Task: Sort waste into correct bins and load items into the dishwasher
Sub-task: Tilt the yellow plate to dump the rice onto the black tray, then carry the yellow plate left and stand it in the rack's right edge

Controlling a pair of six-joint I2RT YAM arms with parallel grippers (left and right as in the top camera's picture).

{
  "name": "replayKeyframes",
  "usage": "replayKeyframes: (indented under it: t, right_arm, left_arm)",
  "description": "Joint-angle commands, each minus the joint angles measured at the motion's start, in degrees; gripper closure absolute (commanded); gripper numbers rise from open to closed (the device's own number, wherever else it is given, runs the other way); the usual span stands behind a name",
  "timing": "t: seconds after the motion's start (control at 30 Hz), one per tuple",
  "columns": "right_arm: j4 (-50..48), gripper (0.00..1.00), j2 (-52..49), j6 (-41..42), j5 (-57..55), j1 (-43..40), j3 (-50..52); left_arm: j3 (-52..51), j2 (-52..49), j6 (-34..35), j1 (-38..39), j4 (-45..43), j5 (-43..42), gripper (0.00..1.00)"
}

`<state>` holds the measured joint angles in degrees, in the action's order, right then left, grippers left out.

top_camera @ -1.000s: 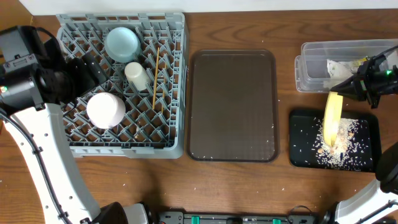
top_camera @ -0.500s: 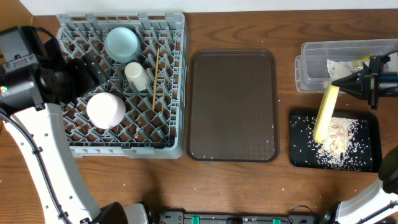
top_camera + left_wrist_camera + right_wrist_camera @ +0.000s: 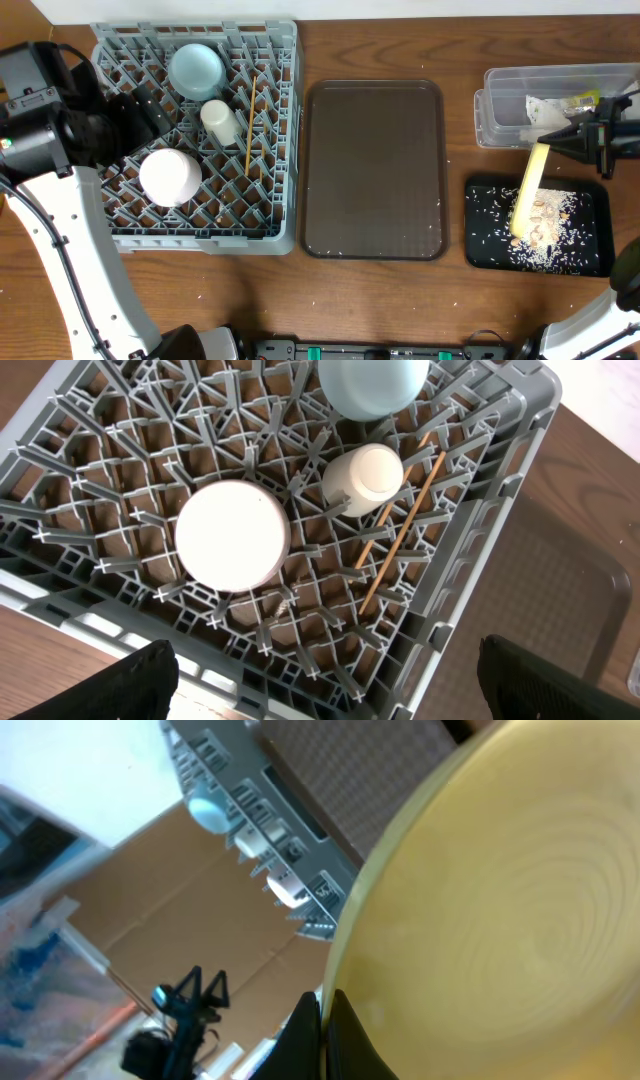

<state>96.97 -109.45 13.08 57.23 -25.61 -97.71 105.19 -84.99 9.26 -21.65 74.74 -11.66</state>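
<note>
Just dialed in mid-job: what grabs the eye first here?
The yellow plate hangs tilted on edge in the right gripper over the black tray strewn with rice scraps, far right. At left, the grey rack holds a light blue bowl, white bowl, white cup and chopsticks.

dish rack [image 3: 286, 200] left | serving tray [image 3: 373, 170] centre | tub [image 3: 500, 102] right-rear | shallow tray [image 3: 478, 242] right-front

The plate [image 3: 500, 920] overruns the right wrist view, hiding whatever lies behind. The blue bowl [image 3: 372, 382] is cropped at top; the tub [image 3: 555, 85] runs off the overhead's right edge.
</note>
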Motion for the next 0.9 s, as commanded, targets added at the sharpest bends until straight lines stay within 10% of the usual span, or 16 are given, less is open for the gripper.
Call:
replayKeyframes:
  t: [0.0, 0.3, 0.63, 0.87]
  right_arm:
    - [-2.97, 0.99, 1.11, 4.2, 1.18, 1.7, 0.28]
    - [-0.22, 0.99, 1.18, -14.84, 18.69, 5.11, 0.28]
    - [-8.46, 0.99, 1.2, -7.96, 21.35, 16.09, 0.28]
    - [-45.72, 0.98, 1.2, 17.66, 22.82, 32.41, 0.26]
  left_arm:
    - [-0.07, -0.02, 0.5, -0.26, 0.11, 0.33, 0.04]
    - [-0.07, -0.02, 0.5, -0.26, 0.11, 0.33, 0.04]
    - [-0.07, -0.02, 0.5, -0.26, 0.11, 0.33, 0.04]
    - [-0.07, -0.02, 0.5, -0.26, 0.11, 0.33, 0.04]
